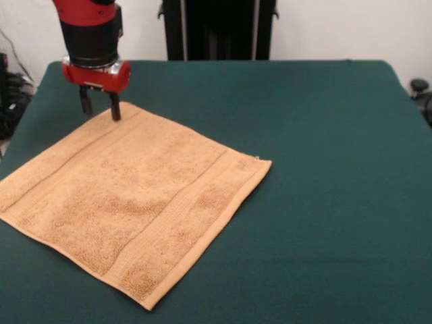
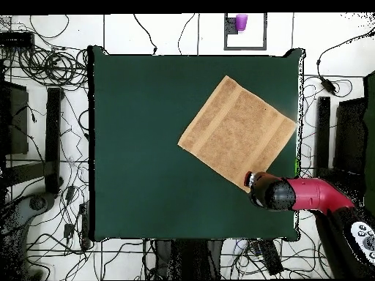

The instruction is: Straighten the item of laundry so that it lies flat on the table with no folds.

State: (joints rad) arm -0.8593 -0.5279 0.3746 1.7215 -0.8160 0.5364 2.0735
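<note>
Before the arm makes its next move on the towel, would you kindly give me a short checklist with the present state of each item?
1. Towel flat, no folds: ok, it appears spread out in both views.
2. Towel fully on the table: ok in the overhead view; the front view crops its left corner.
3. End effector open: ok, the fingers stand apart.
4. End effector gripping the towel: no; one fingertip sits at the far corner.
5. Table around the towel free of other objects: ok.

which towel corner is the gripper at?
The far corner of the towel in the front view, under the gripper; the other three corners lie away from it.
</note>
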